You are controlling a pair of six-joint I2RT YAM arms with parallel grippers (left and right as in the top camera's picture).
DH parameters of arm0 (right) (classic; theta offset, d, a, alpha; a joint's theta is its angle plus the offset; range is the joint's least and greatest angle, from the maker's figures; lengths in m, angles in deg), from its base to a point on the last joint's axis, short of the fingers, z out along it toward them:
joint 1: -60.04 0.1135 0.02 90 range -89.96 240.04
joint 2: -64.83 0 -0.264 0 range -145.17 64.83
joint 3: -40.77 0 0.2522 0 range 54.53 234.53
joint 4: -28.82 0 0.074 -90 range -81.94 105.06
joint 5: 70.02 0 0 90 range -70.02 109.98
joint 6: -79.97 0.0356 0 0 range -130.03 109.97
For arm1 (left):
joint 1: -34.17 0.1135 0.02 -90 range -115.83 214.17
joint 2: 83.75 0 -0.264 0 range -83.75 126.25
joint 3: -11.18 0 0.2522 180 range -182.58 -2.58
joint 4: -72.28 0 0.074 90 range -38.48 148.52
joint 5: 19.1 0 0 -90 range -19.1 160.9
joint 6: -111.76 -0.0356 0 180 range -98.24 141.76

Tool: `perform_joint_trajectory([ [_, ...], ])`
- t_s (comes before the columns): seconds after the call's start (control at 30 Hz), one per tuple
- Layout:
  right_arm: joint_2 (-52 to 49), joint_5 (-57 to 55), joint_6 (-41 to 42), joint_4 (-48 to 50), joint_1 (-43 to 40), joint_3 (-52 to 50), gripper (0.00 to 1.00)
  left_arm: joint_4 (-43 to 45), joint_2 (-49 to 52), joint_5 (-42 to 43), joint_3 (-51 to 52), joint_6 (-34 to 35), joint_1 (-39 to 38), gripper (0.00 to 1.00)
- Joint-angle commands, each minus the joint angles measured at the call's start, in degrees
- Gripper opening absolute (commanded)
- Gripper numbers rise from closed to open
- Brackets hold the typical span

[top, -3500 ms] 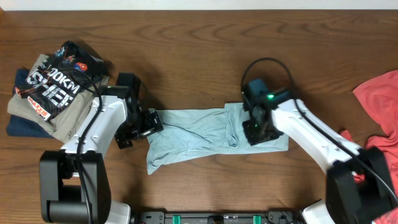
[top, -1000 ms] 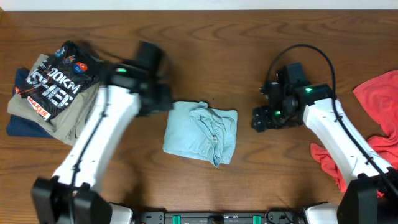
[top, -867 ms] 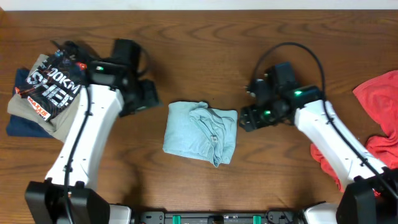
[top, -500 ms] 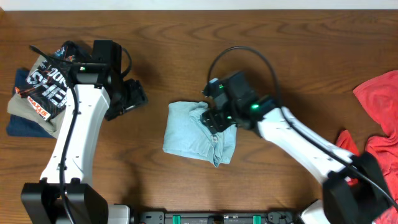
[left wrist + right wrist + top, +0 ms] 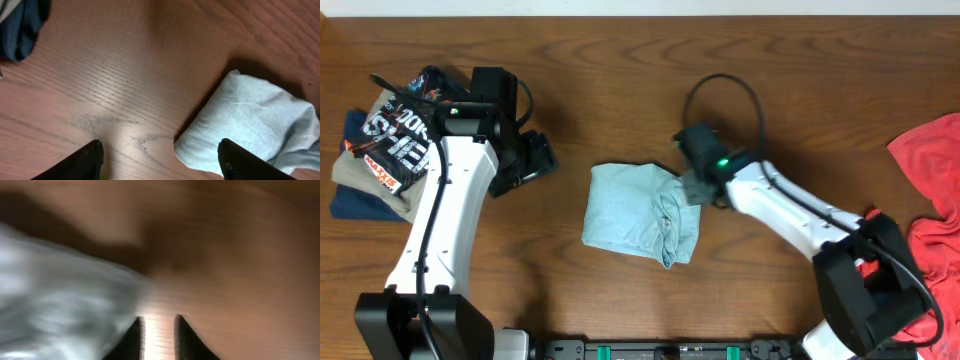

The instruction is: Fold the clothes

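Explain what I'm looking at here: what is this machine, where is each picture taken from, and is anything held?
Two robot arms work at a wooden table, each ending in a two-finger gripper. One picture looks down from above; the other two come from wrist cameras, so the dark tips at their lower edges are that arm's own fingers. A folded pale blue-grey T-shirt lies mid-table, a pile of clothes at one end, a coral-red garment at the other. The left gripper hangs wide open beside the shirt. The right gripper is at the shirt's corner, fingers narrowly apart with only wood between them. Neither holds anything.
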Motion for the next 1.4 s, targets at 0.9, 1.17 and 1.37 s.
perform_joint_trajectory([
  [0.9, 0.46, 29.00, 5.16, 9.44, 1.97, 0.70, 0.59, -0.02, 0.11, -0.24, 0.90, 0.31, 0.20, 0.75],
  [1.17, -0.44, 22.43, 6.54, 9.88, -0.76, 0.76, 0.01, -0.15, 0.11, -0.24, 0.90, 0.31, 0.20, 0.75],
  [1.37, 0.46, 13.51, 6.47, -2.08, -8.90, 0.74, 0.01, -0.13, 0.11, -0.24, 1.03, 0.31, 0.15, 0.75],
])
